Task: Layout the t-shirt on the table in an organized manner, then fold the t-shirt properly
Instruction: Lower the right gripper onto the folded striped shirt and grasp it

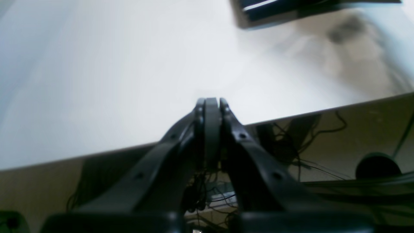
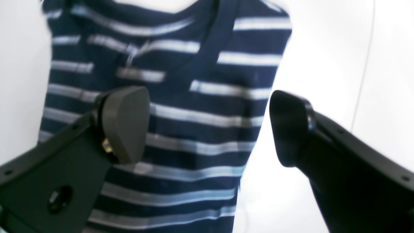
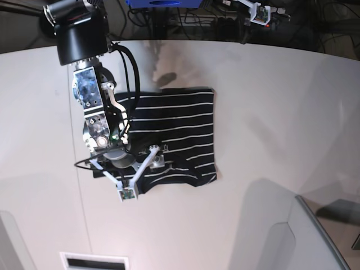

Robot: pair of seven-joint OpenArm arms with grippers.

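Note:
The t-shirt (image 3: 180, 132), dark navy with thin white stripes, lies as a compact rectangle on the table (image 3: 281, 112). My right gripper (image 3: 125, 163) hovers over the shirt's left part. In the right wrist view it (image 2: 210, 126) is open and empty. One finger (image 2: 124, 123) is above the striped cloth (image 2: 181, 97), the other (image 2: 291, 126) above bare table (image 2: 323, 48) beside the shirt's edge. The neckline shows at the top. My left gripper (image 1: 212, 103) is shut and empty above bare table (image 1: 97, 81) near its edge. A blurred dark striped corner (image 1: 275, 9) there looks like the shirt.
The table edge (image 1: 291, 118) runs just past my left fingertips, with cables and floor (image 1: 307, 152) beyond. A thin seam line (image 2: 364, 74) crosses the table beside the shirt. Cables and equipment (image 3: 247, 17) stand beyond the far curved edge.

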